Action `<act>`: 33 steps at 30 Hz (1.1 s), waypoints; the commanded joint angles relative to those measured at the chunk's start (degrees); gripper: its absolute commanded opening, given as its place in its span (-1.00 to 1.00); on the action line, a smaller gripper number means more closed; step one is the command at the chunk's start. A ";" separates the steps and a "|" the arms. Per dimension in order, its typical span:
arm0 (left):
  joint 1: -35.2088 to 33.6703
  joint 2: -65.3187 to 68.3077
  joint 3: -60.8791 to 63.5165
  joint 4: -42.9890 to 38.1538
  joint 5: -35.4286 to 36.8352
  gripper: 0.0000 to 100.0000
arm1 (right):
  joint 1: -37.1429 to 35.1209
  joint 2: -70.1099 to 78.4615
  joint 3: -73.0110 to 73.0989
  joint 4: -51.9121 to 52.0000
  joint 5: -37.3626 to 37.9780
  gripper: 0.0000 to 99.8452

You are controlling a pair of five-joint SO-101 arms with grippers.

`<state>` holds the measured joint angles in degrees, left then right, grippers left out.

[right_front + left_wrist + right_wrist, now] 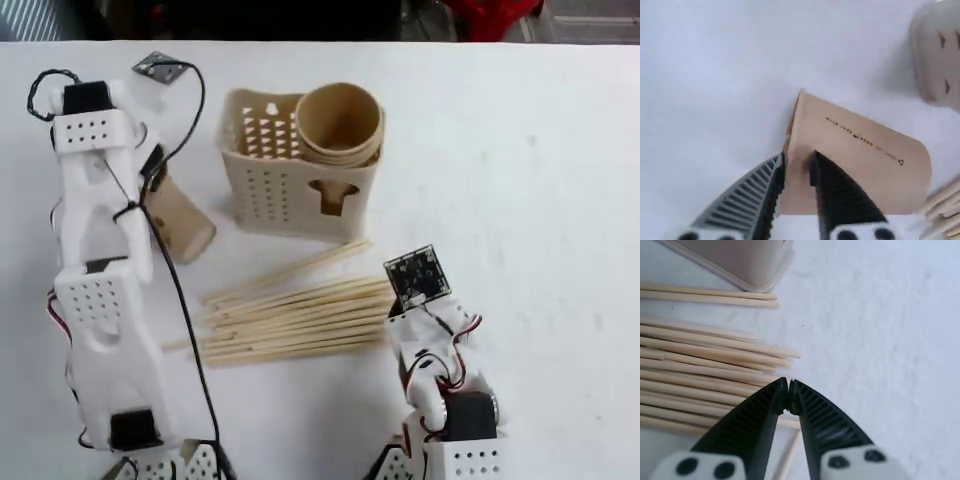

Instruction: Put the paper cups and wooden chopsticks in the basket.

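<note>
A brown paper cup lies on its side on the white table, left of the basket. My left gripper is shut on the cup's wall near one end, one finger on each side. Stacked paper cups stand in the cream perforated basket. Several wooden chopsticks lie in a loose bundle in front of the basket. My right gripper is shut and holds nothing, its tips just over the right-hand ends of the chopsticks.
The left arm stretches along the table's left side, with a black cable trailing beside it. A small circuit board is mounted on this arm's wrist, at the back left. Bare white table spreads to the right of the basket.
</note>
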<state>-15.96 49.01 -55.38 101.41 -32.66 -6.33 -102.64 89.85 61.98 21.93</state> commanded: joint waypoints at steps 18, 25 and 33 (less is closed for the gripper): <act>0.04 -44.62 20.84 0.97 -1.05 -0.96 | 0.04 -0.48 -0.35 -0.13 0.88 -0.96; 2.15 -58.77 21.36 0.97 -3.34 -0.96 | 0.04 -0.48 -0.35 -0.13 0.88 -0.96; 18.42 -69.76 21.27 -5.54 -0.79 -0.96 | 0.04 -0.48 -0.35 -0.04 0.88 -0.97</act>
<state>-6.37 -15.16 -33.85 100.70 -35.38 -6.33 -102.64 89.85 61.98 21.93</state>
